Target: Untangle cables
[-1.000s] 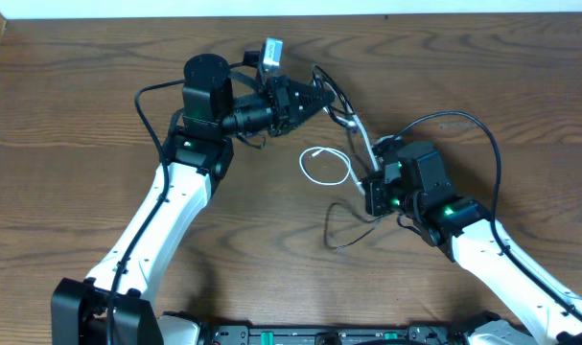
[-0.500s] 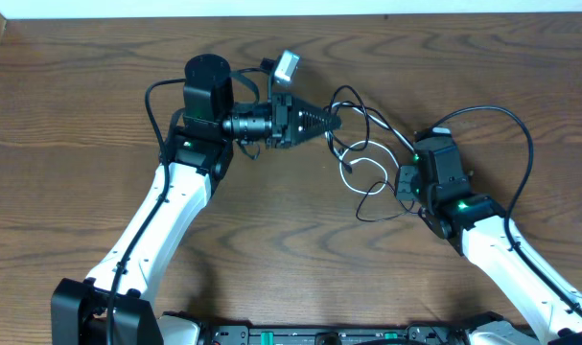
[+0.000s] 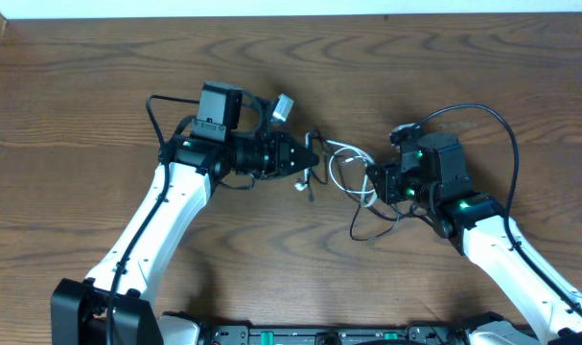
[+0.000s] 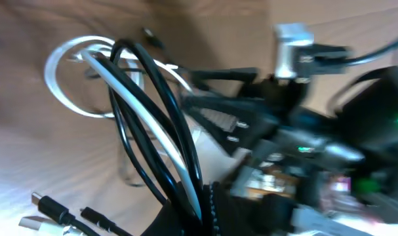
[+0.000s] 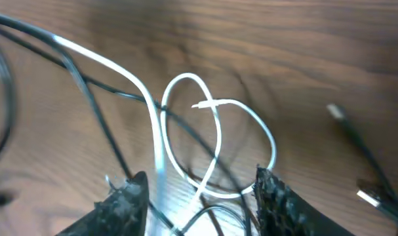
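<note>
L gripper (image 3: 312, 159) clamped black cable (image 4: 171, 111) + white cable (image 4: 136, 105), mid-frame; R gripper (image 5: 200, 196) gaped open. Hard pull could've cinched the crossed loops.

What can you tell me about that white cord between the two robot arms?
The white cord is thin, smooth and plastic-looking. It runs beside the black cord into the left gripper, which seems to pinch both. Further on it curls into a loose loop over the wooden table, crossed by black strands, between the right gripper's open fingers. A small white plug shows beside the left gripper.
</note>
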Robot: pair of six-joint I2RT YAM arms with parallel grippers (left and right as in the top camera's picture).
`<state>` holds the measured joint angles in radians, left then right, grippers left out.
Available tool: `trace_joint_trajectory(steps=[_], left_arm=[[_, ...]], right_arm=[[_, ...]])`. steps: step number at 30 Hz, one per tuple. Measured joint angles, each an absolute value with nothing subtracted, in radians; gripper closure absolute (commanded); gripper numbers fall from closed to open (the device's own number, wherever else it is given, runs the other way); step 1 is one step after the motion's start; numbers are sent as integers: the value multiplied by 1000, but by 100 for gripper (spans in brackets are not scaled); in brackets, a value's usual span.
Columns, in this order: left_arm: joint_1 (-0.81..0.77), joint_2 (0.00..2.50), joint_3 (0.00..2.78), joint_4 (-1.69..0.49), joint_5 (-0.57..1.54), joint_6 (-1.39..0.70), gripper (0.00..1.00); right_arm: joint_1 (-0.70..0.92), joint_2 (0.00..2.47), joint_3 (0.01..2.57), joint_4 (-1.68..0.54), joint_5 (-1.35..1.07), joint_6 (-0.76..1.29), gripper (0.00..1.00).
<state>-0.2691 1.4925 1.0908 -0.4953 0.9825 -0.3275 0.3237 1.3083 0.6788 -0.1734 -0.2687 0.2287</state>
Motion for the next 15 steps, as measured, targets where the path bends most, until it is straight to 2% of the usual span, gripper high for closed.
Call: trace_joint_trajectory(steps=[9,15], left_arm=[[-284,1493,1091,-669,889,-36,92],[-343,1493,1091,-741,884,144,92]], right_arm=[[324,1308,679,-76,-526,132,44],[324,1308,678,-39,-596,97,41]])
